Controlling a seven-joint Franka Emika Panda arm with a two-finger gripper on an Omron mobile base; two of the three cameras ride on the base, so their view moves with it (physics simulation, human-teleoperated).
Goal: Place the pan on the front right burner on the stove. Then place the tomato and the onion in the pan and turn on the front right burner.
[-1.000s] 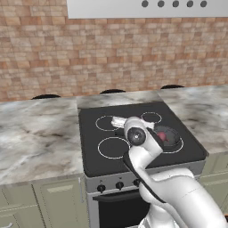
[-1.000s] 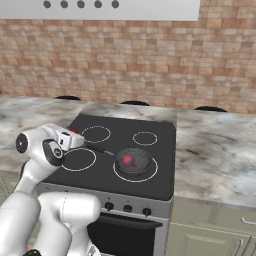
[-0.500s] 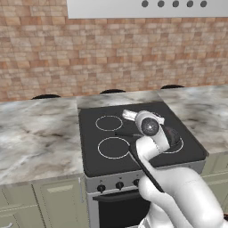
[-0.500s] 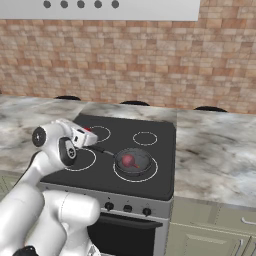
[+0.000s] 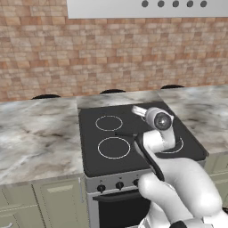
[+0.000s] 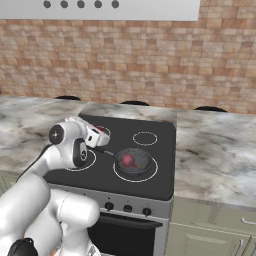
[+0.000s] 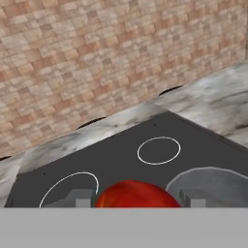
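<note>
My gripper (image 6: 102,136) is closed around the tomato (image 7: 137,194), held above the stove (image 6: 160,177) left of the pan (image 6: 134,160). The pan sits on the front right burner (image 6: 150,175), near the cooktop's front edge, with the onion (image 6: 128,160) inside. The cooktop's back right corner is bare.

Before me: a red-brown brick wall (image 5: 89,58) behind a grey-veined marble counter (image 5: 35,133) that runs along both sides of my work area. Above, the pale underside of a range hood (image 5: 147,8) with a row of dark round buttons. Below, sage-green cabinet doors (image 6: 210,240), evenly lit, no window seen.
</note>
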